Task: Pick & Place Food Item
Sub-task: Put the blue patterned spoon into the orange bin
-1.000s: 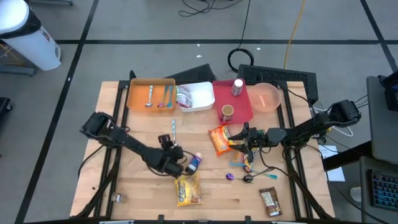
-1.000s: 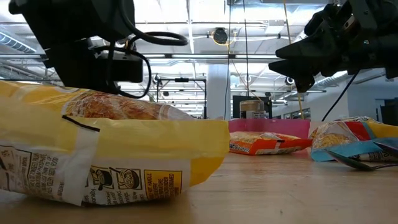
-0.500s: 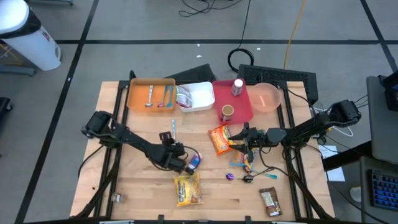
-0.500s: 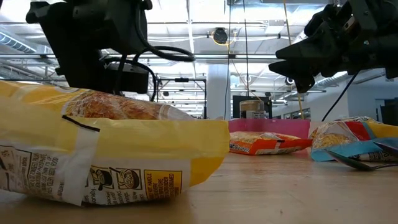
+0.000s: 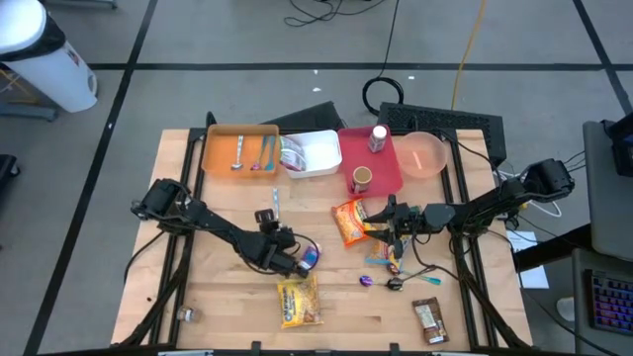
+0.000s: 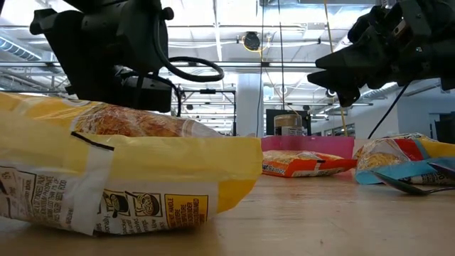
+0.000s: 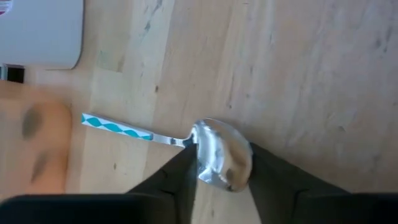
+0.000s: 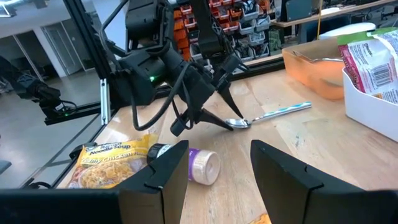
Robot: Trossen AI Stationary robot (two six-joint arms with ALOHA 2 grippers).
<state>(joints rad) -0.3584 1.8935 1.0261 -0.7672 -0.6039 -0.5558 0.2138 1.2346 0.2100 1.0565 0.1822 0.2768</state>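
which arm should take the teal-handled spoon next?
Left. The left gripper is already at the spoon, with its open fingers either side of the bowl in the left wrist view. The right gripper is across the table, open, by the orange packet.

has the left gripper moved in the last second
Yes. The left gripper has shifted slightly, down toward the spoon, whose bowl now sits between its fingers.
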